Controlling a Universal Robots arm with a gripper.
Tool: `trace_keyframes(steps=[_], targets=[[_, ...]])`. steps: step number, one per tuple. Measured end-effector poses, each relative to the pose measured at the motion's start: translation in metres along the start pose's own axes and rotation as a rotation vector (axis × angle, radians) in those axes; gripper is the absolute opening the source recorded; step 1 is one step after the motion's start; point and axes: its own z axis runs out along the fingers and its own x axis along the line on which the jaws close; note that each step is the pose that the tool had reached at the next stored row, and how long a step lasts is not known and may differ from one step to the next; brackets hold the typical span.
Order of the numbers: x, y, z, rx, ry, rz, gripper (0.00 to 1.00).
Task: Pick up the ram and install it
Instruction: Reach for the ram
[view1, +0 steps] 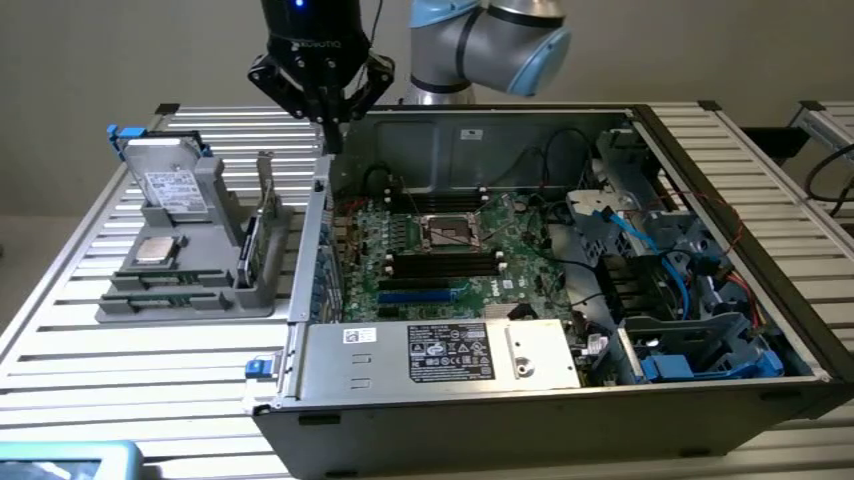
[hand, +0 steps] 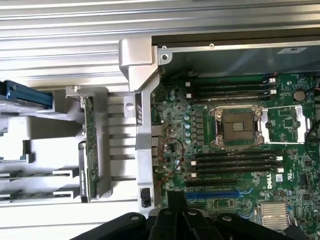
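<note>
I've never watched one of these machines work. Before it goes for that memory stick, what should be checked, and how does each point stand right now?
1. Jaws free of any load: ok, they hold nothing.
2. Jaws open for a grasp: not ok, they are shut.
3. Jaws above the ram: not ok, they hang over the far corner of the computer case, beside the gray tray.
4. Ram reachable: ok, it lies flat in the tray with nothing over it.
5. Memory slots free: ok, they all look empty.
6. Slot latches open: cannot tell.
</note>
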Motion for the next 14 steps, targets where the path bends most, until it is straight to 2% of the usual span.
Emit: trace_keyframes(steps=[14], targets=[[0.064,-0.0076,0.0142,0.0001,0.0033,0.000,0.11]])
